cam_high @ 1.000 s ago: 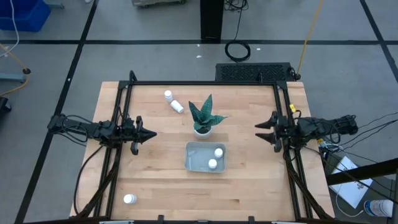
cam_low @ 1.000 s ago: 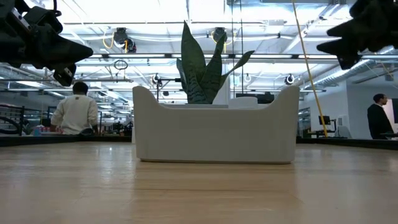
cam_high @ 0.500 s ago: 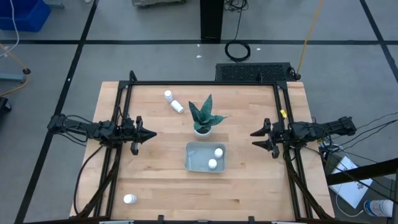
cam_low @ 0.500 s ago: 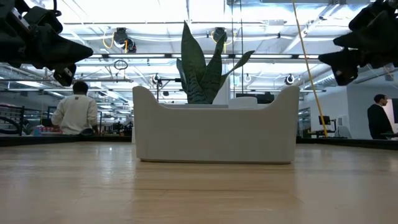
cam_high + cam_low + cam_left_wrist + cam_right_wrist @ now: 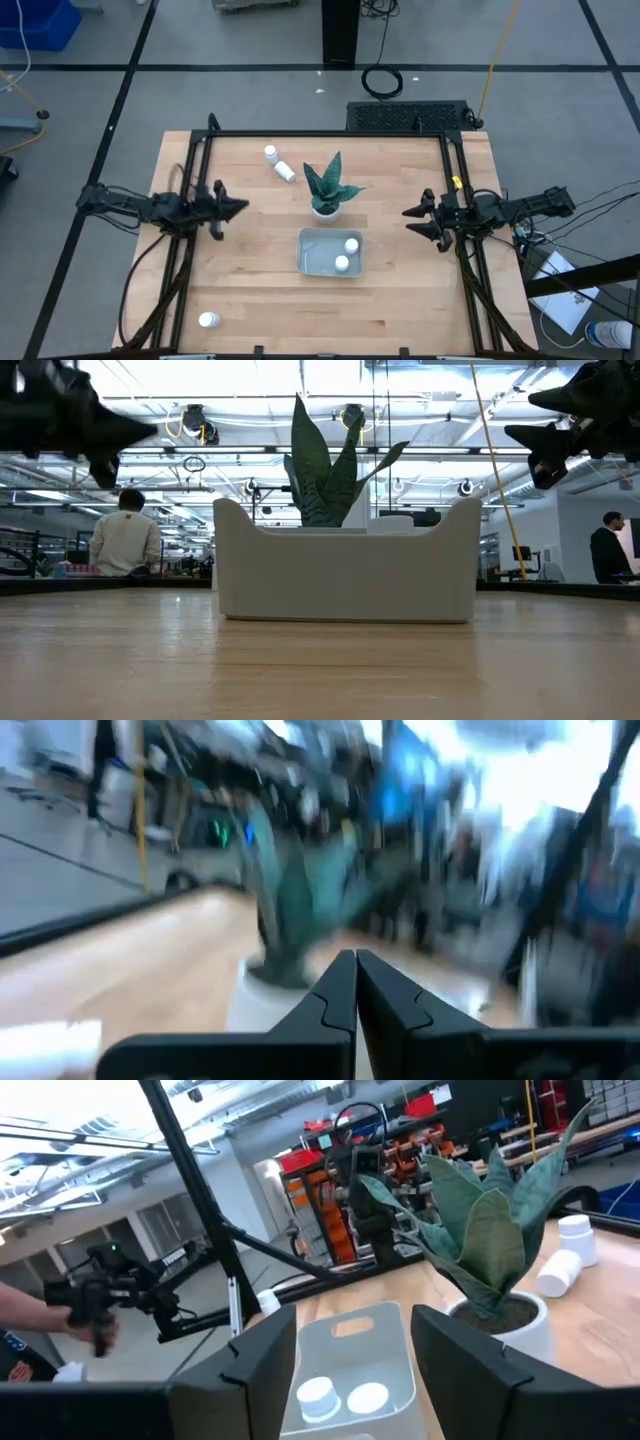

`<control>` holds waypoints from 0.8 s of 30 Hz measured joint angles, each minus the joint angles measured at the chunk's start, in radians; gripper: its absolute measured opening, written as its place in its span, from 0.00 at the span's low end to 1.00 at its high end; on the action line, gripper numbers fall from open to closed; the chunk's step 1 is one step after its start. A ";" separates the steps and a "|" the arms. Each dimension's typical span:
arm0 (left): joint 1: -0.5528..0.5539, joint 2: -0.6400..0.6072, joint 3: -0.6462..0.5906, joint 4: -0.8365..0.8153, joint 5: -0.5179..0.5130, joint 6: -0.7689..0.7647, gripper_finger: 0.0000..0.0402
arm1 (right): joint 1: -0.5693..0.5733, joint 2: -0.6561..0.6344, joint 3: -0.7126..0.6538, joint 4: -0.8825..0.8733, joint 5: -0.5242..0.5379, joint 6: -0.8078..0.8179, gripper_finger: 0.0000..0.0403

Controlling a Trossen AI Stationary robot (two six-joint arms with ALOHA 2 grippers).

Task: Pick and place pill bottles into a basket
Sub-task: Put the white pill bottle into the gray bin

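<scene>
From above, I am seeing two bottles [image 5: 346, 253] lying in the basket [image 5: 310, 256], two more [image 5: 278, 162] near the table's far edge beside the plant [image 5: 327, 190], and one [image 5: 208, 320] alone at the near left corner. They look light, stiff and smooth, so I am judging a sideways grip around the body best.

Level with the table, the basket wall is hiding most of what is inside.

Past my left gripper [image 5: 355, 982], the fingertips are pressing together, empty.

Past my right gripper [image 5: 350, 1355], the fingers are standing wide apart, facing the basket.

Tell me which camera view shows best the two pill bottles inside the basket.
The high view: both pill bottles show whole inside the basket. The right wrist view shows them low between its own fingers. In the low view the basket wall mostly hides them. The left wrist view is blurred.
</scene>
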 joint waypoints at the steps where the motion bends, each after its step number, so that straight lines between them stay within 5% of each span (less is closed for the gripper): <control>1: 0.000 0.000 0.000 0.064 -0.021 -0.065 0.03 | 0.000 0.000 0.000 0.000 0.000 0.000 0.48; 5: 0.000 0.000 0.000 0.325 -0.066 -0.263 0.03 | 0.000 0.000 0.000 -0.006 0.000 0.000 0.48; 15: 0.000 -0.001 0.000 0.842 -0.271 -0.248 0.03 | 0.000 0.000 -0.002 -0.003 0.000 0.000 0.48; 18: 0.000 -0.001 0.000 0.888 -0.382 -0.144 0.03 | 0.000 0.000 -0.002 -0.003 0.000 0.000 0.48; 24: 0.000 0.000 0.000 0.862 -0.434 -0.110 0.03 | 0.000 0.000 -0.002 -0.006 0.000 0.000 0.47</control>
